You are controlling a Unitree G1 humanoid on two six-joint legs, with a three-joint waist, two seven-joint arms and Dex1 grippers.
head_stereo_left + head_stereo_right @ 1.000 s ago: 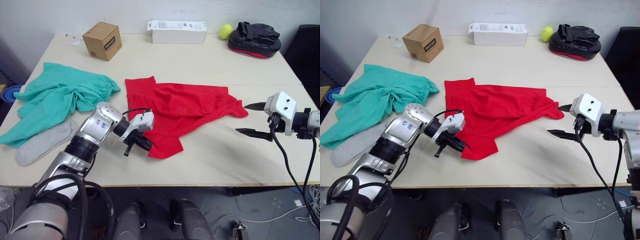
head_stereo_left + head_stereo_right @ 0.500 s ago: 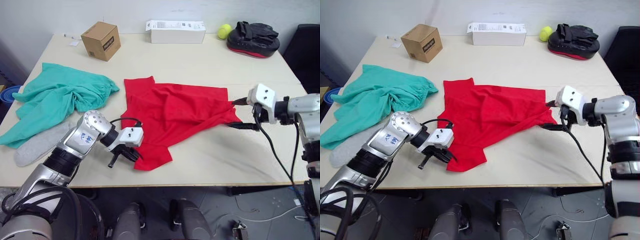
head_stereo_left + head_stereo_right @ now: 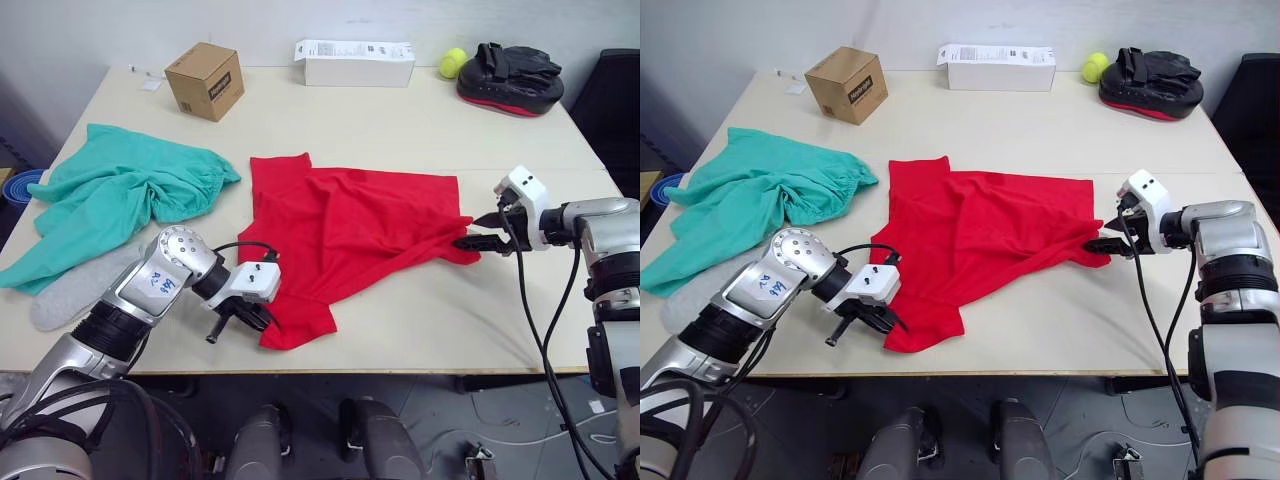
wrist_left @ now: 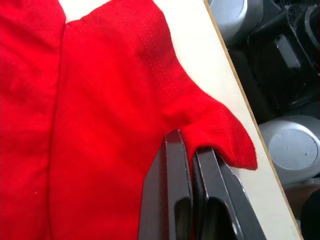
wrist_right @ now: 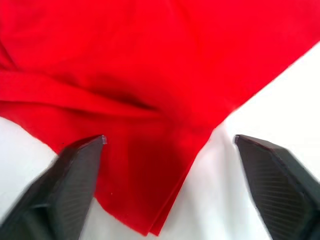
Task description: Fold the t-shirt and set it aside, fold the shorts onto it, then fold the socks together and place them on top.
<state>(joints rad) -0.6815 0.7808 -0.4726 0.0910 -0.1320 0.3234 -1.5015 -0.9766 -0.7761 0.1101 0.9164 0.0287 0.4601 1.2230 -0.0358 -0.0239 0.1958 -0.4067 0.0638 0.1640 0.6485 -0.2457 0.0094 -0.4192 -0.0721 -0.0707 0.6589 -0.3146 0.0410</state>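
The t-shirt is lying crumpled in the centre of the frame on the table, and both arms are working at its opposite ends, probably to stretch it flat before the first fold. The left gripper, at the lower left of the frame, is pinching a corner of the red cloth near the front table edge, its fingers closed tight on the fabric. The right gripper, at the right middle of the frame, is standing wide apart over the other corner, not yet holding it.

The shorts and the socks are waiting at the left side, untouched.

The cardboard box and the white carton at the top are carrying print, but it is too small to read.
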